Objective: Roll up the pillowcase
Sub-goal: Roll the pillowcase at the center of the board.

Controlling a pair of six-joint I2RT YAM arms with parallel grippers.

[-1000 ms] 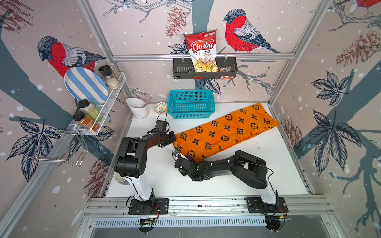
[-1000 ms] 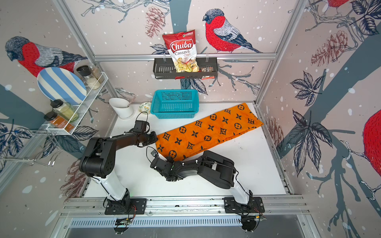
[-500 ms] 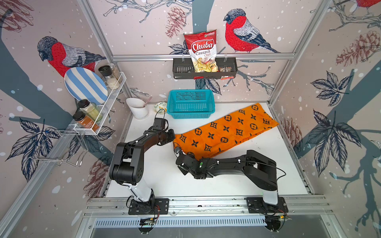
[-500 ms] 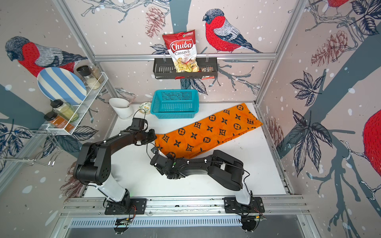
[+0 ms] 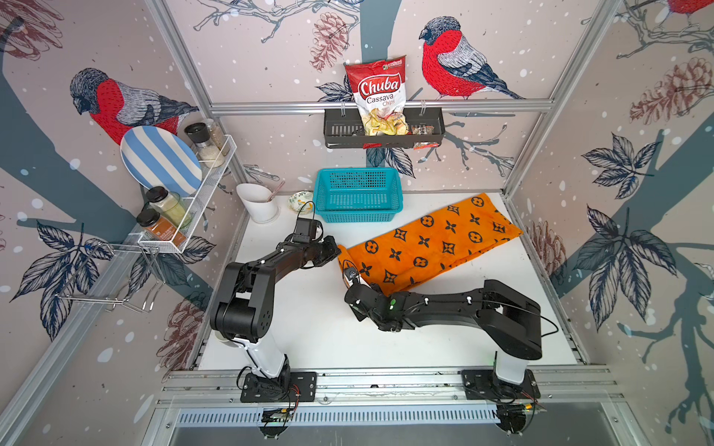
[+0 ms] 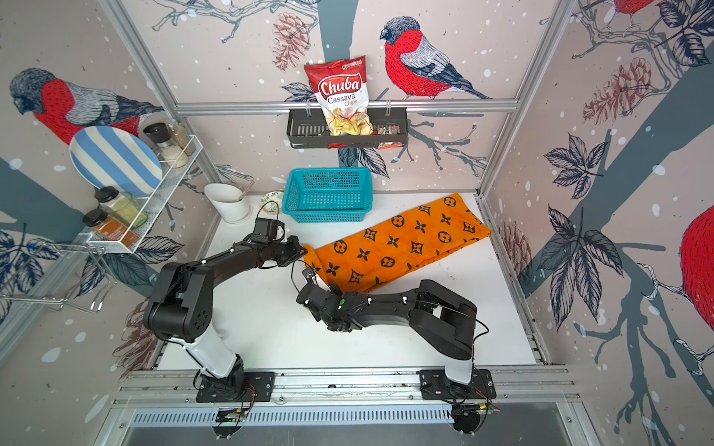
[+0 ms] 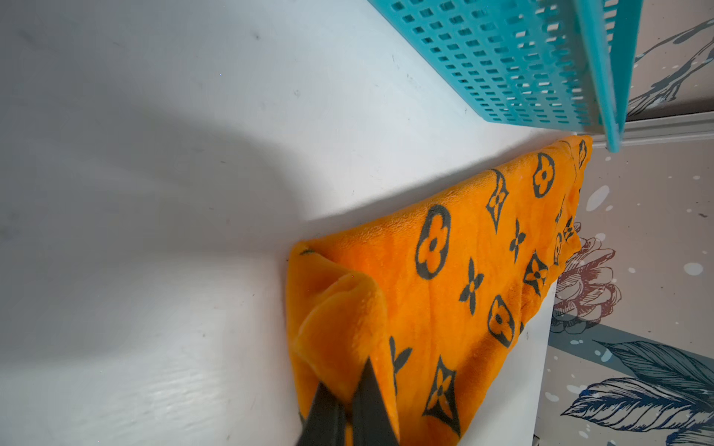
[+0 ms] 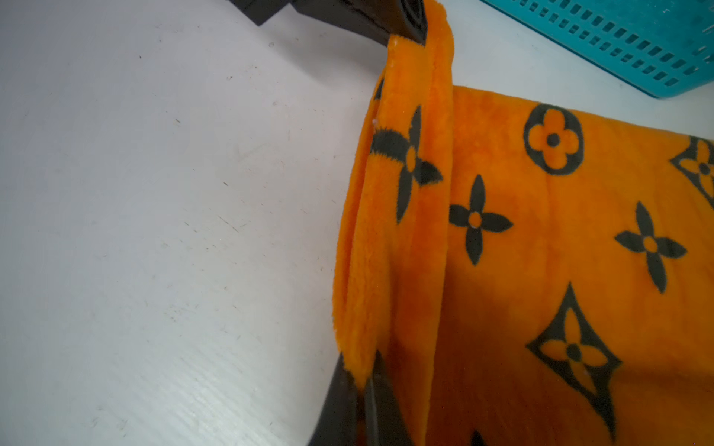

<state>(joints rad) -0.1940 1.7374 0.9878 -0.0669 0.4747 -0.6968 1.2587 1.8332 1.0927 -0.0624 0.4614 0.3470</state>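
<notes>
Pillowcase (image 5: 429,243) pinched at one short end: left gripper (image 7: 349,382) clamped on one corner, right gripper (image 8: 363,370) on the other, hem raised off the white table (image 5: 309,328). Beyond, flat and diagonal, near the teal basket (image 5: 357,197). Rolling barely begun; nearly all length left.

Cropped by picture edge behind jaws: finger bases and body of left gripper (image 7: 345,376), likewise of right gripper (image 8: 361,363).
Buried between clamped jaws: pinched hem of pillowcase (image 7: 463,270), contact faces unseen.
Beyond jaws, cut by edge: far run of pillowcase in right wrist view, most of teal basket (image 7: 502,58).
Too small to identify in both top views: contents of white cup (image 5: 259,210).
</notes>
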